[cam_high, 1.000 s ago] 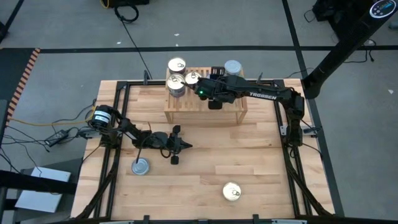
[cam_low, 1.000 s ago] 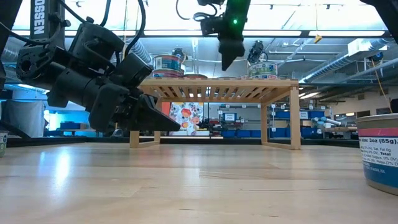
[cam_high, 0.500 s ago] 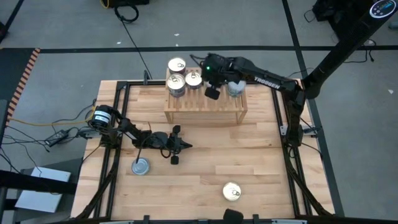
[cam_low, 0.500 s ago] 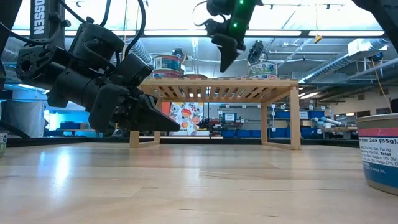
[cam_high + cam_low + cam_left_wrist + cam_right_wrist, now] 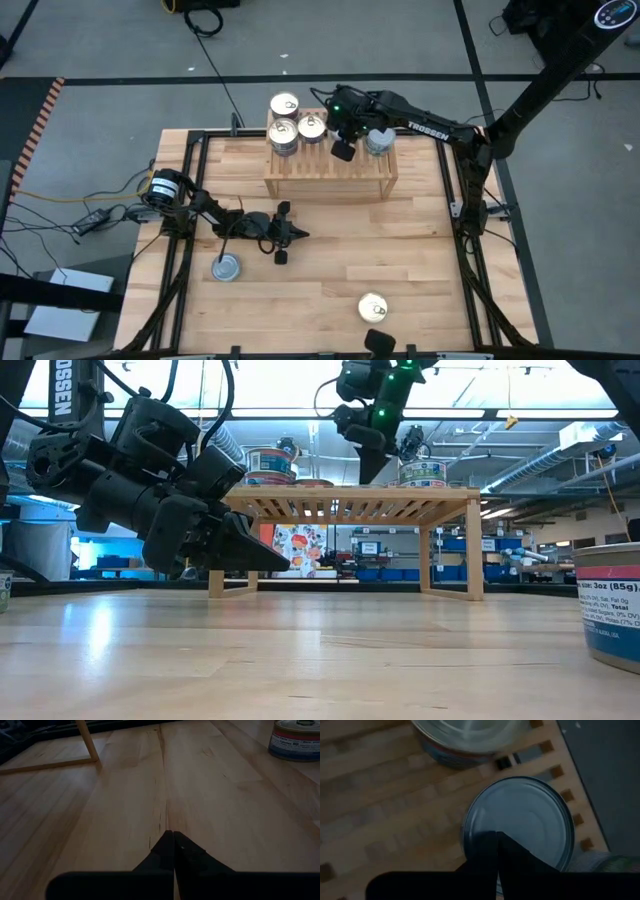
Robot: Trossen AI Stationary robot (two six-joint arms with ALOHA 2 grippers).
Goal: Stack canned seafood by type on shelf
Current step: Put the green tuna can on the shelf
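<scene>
The shelf (image 5: pixel 330 172) stands at the table's far side. On its slats are gold-topped tins at the left (image 5: pixel 284 105) (image 5: pixel 283 135) (image 5: pixel 312 127) and a silver-topped tin (image 5: pixel 378 142) (image 5: pixel 520 820) at the right. My right gripper (image 5: pixel 342 150) (image 5: pixel 372 468) (image 5: pixel 496 837) hangs shut over the shelf, slanting down, right over a silver-topped tin. My left gripper (image 5: pixel 285 236) (image 5: pixel 173 836) is shut and low over the table's left middle, holding nothing. A silver tin (image 5: pixel 227 267) and a gold tin (image 5: pixel 373 307) stand on the tabletop.
Black frame rails (image 5: pixel 190 200) run along the table's left and right sides. The plank top between the shelf and the two loose tins is bare. A cable bundle (image 5: pixel 100 215) lies off the left edge. In the low view a tin (image 5: pixel 610 605) stands close at the right.
My right gripper has come down a little over the shelf's middle and shut, rolling and tipping as it went. The tins on the shelf have kept their places.
</scene>
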